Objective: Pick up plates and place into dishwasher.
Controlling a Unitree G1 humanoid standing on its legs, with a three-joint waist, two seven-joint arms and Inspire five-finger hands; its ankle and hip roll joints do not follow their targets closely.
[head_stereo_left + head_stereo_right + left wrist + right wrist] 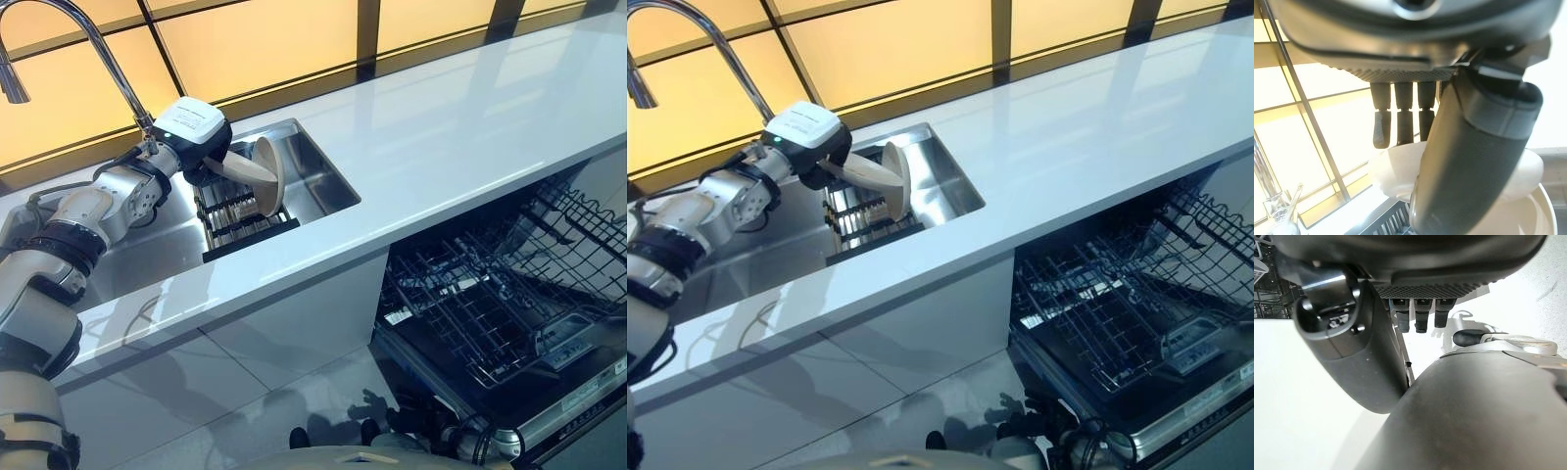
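Your left hand (pixel 217 162) sits over the sink (pixel 323 186) at about ten o'clock in the head view, its thumb and fingers closed onto the rim of a pale plate (pixel 266 174). The plate stands on edge in the dark rack (pixel 240 223) inside the sink, and a second plate (pixel 1528 215) shows beside it in the wrist view. The thumb covers much of the contact there, so the pinch looks set, but you cannot be sure how deep it goes.

Your right hand (pixel 1420 313) shows close up in its own wrist view, fingers held out open and holding nothing.

The risks from here are these. A shallow pinch on a smooth rim could let the plate swing or slip as it comes up. Its lower edge may catch on the rack's tines and drag the rack along. The tall faucet (pixel 69 39) arches at eleven o'clock, close to the arm, so a wide lift could strike it.

The dishwasher (pixel 509 323) stands open at four o'clock, well apart from the sink, its wire basket pulled out below the counter edge. The carry has to cross the glossy white counter (pixel 460 127) and then drop down. The floor (pixel 294 392) is shiny pale tile, and amber panels line the wall behind.
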